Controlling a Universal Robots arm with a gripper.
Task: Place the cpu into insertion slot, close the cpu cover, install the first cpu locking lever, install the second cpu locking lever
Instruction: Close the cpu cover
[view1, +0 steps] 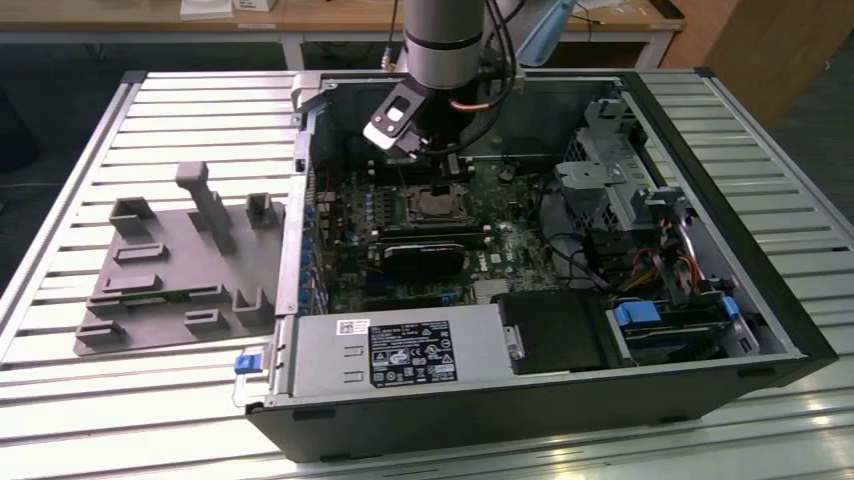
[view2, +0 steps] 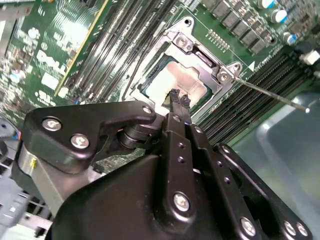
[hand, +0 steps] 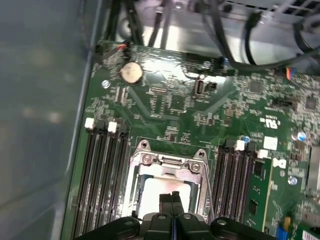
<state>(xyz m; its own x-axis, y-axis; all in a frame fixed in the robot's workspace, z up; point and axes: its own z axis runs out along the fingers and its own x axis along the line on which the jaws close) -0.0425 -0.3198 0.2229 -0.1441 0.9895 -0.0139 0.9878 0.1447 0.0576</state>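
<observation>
The cpu (view2: 172, 85) (hand: 155, 187), with its dull silver top, lies in the insertion slot (view1: 434, 205) on the green motherboard. Lying down around it is the silver cpu cover (view2: 197, 50) (hand: 165, 162), so the chip shows through its window. My gripper (view2: 179, 97) (hand: 170, 196) (view1: 447, 172) is shut with nothing between its black fingers, its tips right over the chip's top; I cannot tell if they touch it. One thin locking lever (view2: 270, 92) sticks out sideways from the socket's corner. Another lever (hand: 206, 182) runs along the socket's side.
Long black memory slots (hand: 102, 175) (hand: 235, 175) flank the socket on both sides. In the open case, a black card (view1: 427, 255), the power supply (view1: 387, 350) and drive cages with cables (view1: 627, 200) surround it. A grey fixture tray (view1: 174, 270) lies at the exterior view's left.
</observation>
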